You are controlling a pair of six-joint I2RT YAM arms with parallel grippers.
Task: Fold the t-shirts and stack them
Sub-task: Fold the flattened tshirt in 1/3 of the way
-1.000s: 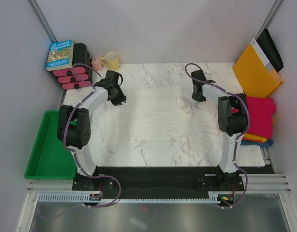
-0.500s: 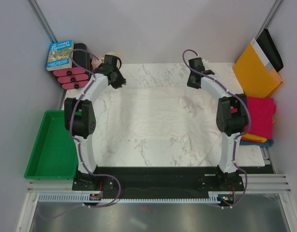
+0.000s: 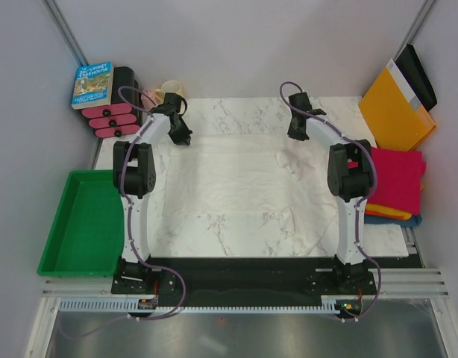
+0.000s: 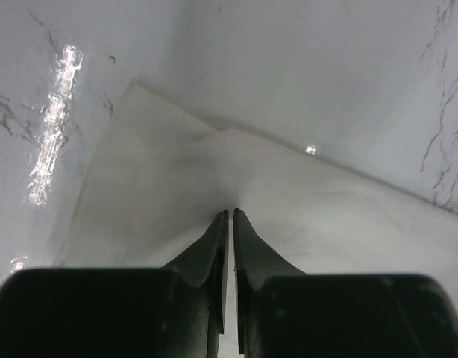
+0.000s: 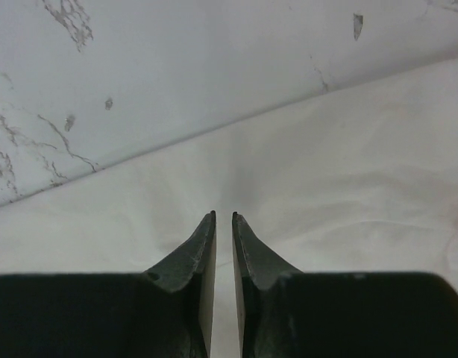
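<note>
Looking down from above, we see the white shirt [image 3: 236, 186] spread flat and wrinkled over most of the table [image 3: 236, 112], with a small bunched fold toward 2 o'clock of its middle. The left gripper [image 3: 182, 138] sits at the shirt's 11 o'clock corner. The right gripper [image 3: 295, 134] is at the shirt's far edge near 1 o'clock. Both arms are stretched toward 12 o'clock.

In the left wrist view the fingers [image 4: 211, 250] are drawn in to a thin slit. The cloth rises in a small tent right up to their tips, so we read this gripper as pinching the shirt close to its corner.

In the right wrist view the fingers [image 5: 199, 246] stand a narrow gap apart, just inside the cloth's far edge, with white showing between them. We cannot tell whether they hold the cloth or only rest on it.

At 3 o'clock on the table lies the folded stack: the red shirt [image 3: 399, 179] on top, the orange shirt [image 3: 384, 212] peeking out beneath, and the dark blue shirt [image 3: 412, 221] lowest. An orange envelope [image 3: 397, 108] leans at 2 o'clock, a green tray [image 3: 76, 224] sits at 8 o'clock, and a book [image 3: 92, 83] and a yellow mug [image 3: 171, 88] stand near 11 o'clock.
</note>
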